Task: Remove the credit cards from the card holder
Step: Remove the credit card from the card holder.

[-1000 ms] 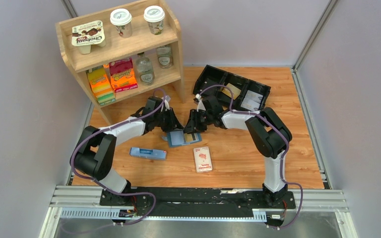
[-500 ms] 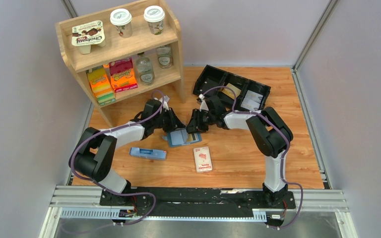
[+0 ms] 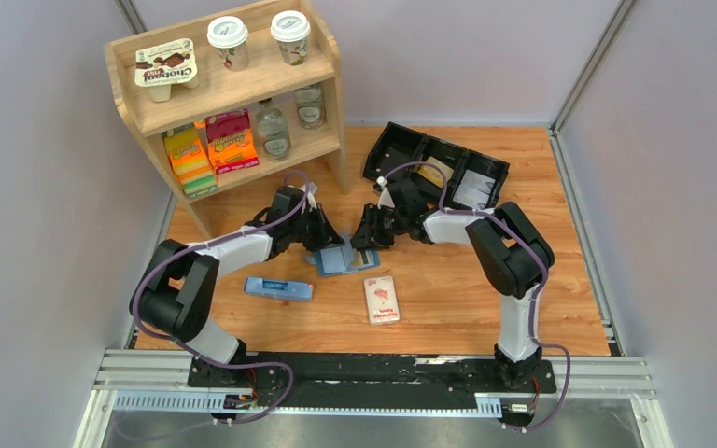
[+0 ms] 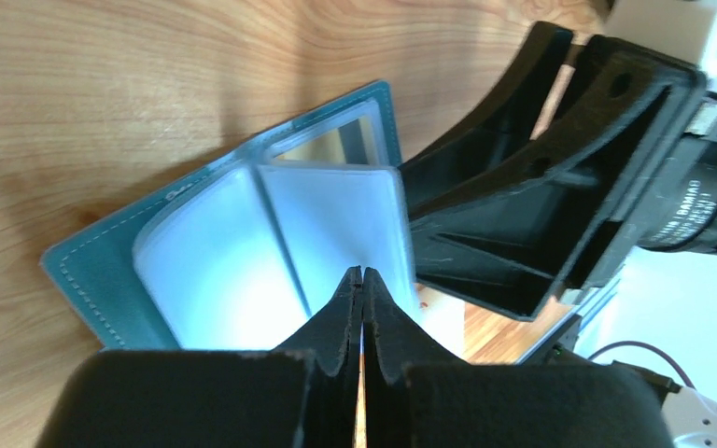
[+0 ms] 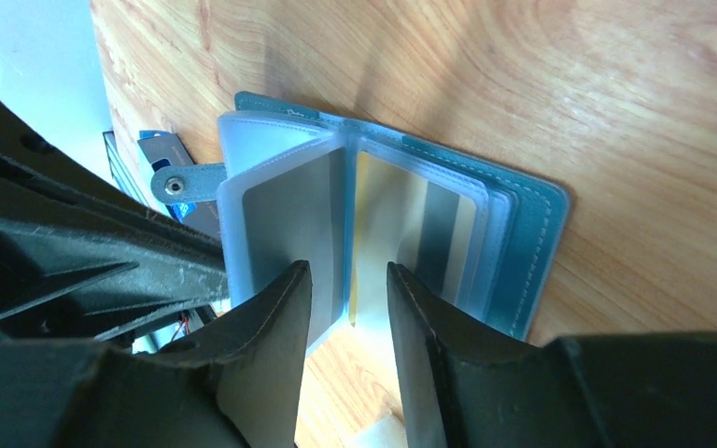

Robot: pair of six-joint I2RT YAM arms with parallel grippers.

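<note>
At the centre of the desk, between the two arms: the card holder, lying open with its blue cover down and its clear sleeves fanned upward. Only one credit card can be seen inside it. In the right wrist view the left-hand sleeve is empty and the tan-gold card sits in the sleeve beside it, flat behind its plastic.

The left claw is fully closed, its tips meeting right at the near edge of the sleeves (whether a thin plastic leaf is nipped between them cannot be told). Its place at the holder's left side suggests it is there to steady the wallet, so that nothing slides when a card is drawn.

The right claw stands partly open and grips nothing. One finger lies over the empty sleeve and the other over the gold card's, with the fold between the two sleeves in the gap. This straddling pose probably serves to line up on a card edge before closing.

No card is out yet, so the task appears to be at its beginning. The long pale blue box and the white pack lie nearer the arm bases, well apart from the work.
</note>
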